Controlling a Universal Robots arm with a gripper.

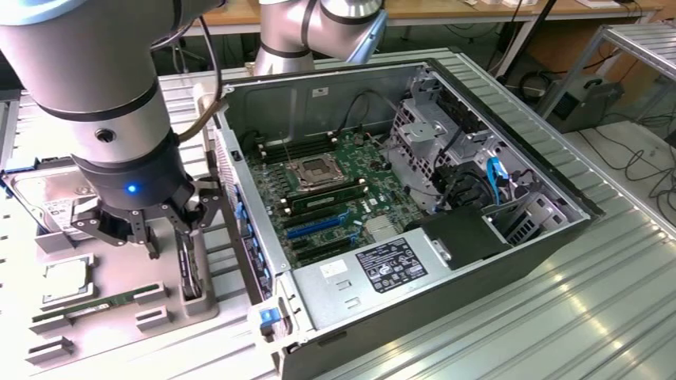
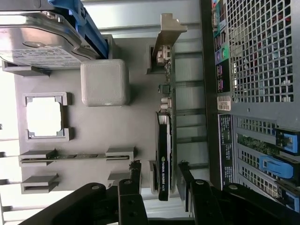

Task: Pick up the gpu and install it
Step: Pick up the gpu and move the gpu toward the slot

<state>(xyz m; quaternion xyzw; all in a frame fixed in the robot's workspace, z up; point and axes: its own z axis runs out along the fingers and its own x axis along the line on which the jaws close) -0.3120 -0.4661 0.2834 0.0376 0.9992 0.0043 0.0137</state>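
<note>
tray (image 1: 106,265) at the exterior view's left carries the hard drive (image 1: 43,198). toward its right edge the gpu (image 1: 190,269) stands on its long edge in a slot, just beside the computer case (image 1: 444,261). the gripper (image 2: 159,171) is over the card with its fingers (image 2: 133,183) apart, one on each side of the board, holding nothing. you should centre the card between them, go down straight, and close on the board, i think not on the fan.
</note>
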